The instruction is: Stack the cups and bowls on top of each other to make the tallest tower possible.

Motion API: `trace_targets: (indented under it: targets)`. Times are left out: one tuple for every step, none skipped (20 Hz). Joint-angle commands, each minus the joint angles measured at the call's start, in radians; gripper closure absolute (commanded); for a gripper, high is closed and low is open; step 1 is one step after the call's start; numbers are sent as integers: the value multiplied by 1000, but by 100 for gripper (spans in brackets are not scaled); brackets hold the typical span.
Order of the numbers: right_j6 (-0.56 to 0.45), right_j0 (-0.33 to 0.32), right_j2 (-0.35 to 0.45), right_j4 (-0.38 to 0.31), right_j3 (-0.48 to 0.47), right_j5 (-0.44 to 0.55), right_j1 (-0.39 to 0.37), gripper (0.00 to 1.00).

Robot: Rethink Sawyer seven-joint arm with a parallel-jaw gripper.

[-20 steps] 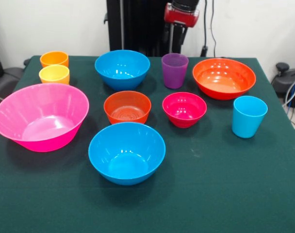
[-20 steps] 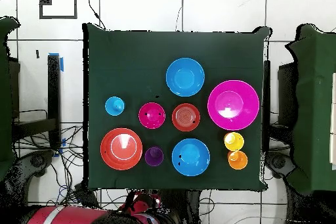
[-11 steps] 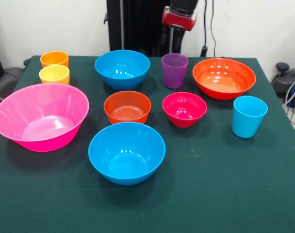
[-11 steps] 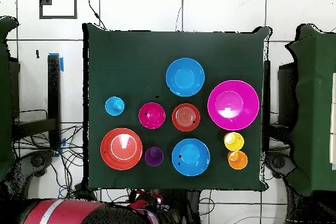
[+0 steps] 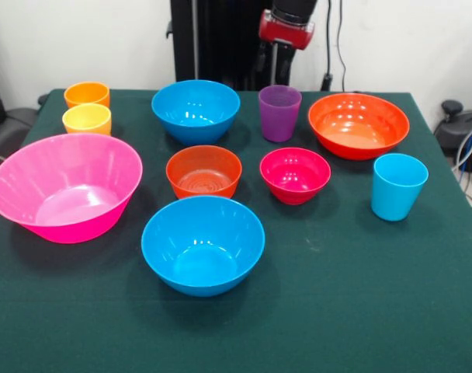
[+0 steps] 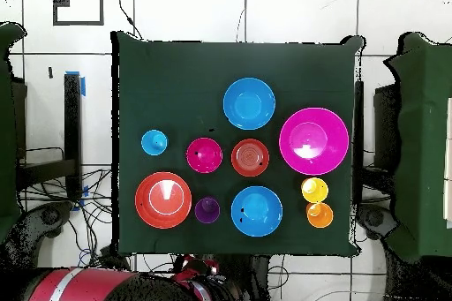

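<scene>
I see all ten pieces standing apart on the green table (image 5: 360,311), nothing stacked: the purple cup (image 5: 279,113) sits between a blue bowl (image 5: 196,109) and the orange-red bowl (image 5: 359,124). I cannot tell the pincer's state.

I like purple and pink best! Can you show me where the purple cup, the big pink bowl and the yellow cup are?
purple cup (image 5: 279,113), front view, on its side wall.
big pink bowl (image 5: 87,161), front view, on its inner far wall.
yellow cup (image 5: 87,120), front view, on its outer wall below the rim.
</scene>
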Motion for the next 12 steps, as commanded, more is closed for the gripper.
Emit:
trace_targets:
  targets:
    - [212, -1, 67, 85, -165, -99, 95, 0]
    - [216, 0, 69, 89, -164, -107, 102, 0]
    - [217, 2, 70, 93, -166, -112, 105, 0]
    - [218, 2, 70, 99, -165, -118, 106, 0]
    - [218, 2, 71, 104, -166, -121, 108, 0]
    - [216, 1, 73, 107, -168, -119, 108, 0]
    - [216, 0, 74, 112, -168, -118, 109, 0]
    - [214, -5, 76, 114, -170, -114, 109, 0]
    - [214, -6, 77, 116, -171, -113, 109, 0]
    - [214, -5, 76, 117, -169, -113, 106, 0]
    - [212, -3, 74, 121, -167, -109, 101, 0]
    - [213, 0, 74, 127, -163, -100, 96, 0]
